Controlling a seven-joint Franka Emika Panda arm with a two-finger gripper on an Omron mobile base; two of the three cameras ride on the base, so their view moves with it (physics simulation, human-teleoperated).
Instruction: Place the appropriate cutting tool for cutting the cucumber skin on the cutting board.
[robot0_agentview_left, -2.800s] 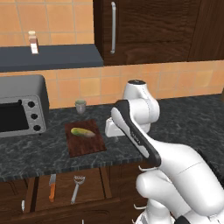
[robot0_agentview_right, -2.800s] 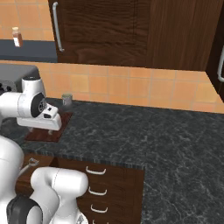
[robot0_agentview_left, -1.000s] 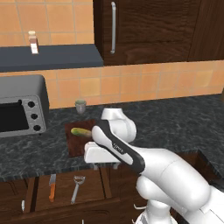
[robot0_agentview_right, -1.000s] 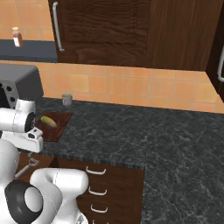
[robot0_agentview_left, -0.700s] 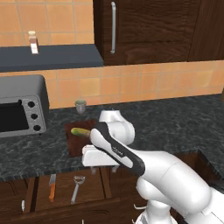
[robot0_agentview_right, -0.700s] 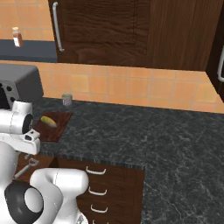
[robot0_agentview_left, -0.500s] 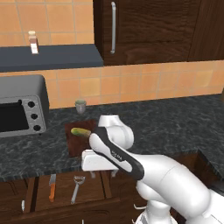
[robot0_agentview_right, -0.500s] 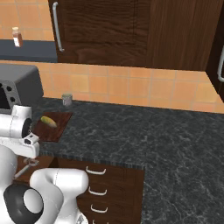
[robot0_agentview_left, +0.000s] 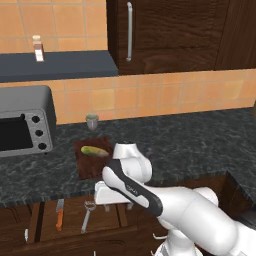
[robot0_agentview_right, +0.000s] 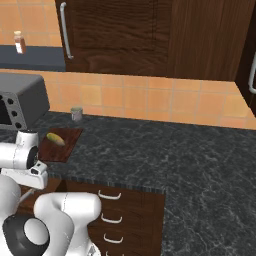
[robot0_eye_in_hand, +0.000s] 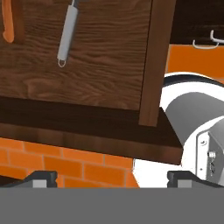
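Left base view has the white arm bent low in front of the dark counter (robot0_agentview_left: 200, 135), its gripper (robot0_agentview_left: 107, 194) hanging over the open wooden drawer (robot0_agentview_left: 45, 225) below the counter edge. Inside that drawer lie the grey metal peeler (robot0_agentview_left: 87, 216) and, to its left, the orange-handled knife (robot0_agentview_left: 59, 220), a small gap between them. The gripper sits just right of the peeler and is not touching it. On the counter above, the dark reddish-brown cutting board (robot0_agentview_left: 90, 162) lies flat with the yellow-green cucumber (robot0_agentview_left: 94, 150) resting on its far half. A small grey cup (robot0_agentview_left: 91, 121) stands behind the board near the tiled wall, and the toaster oven (robot0_agentview_left: 25, 127) sits to the left, apart from the board. A small bottle (robot0_agentview_left: 36, 47) stands on the dark shelf (robot0_agentview_left: 65, 65) higher up. Right base view gives the same board (robot0_agentview_right: 60, 145) and cucumber (robot0_agentview_right: 55, 138) at the left, with the cup (robot0_agentview_right: 76, 114) behind them and the oven (robot0_agentview_right: 22, 105) beyond; the arm's wrist drops below the counter front beside the drawer handles (robot0_agentview_right: 109, 196). Hand view looks down into the drawer, where the peeler (robot0_eye_in_hand: 67, 37) lies on the wood grain with its handle end and small loop nearest, and the knife (robot0_eye_in_hand: 8, 22) shows at the upper left edge. The two finger tips (robot0_eye_in_hand: 41, 177) stand spread wide at the bottom corners, released and holding nothing.
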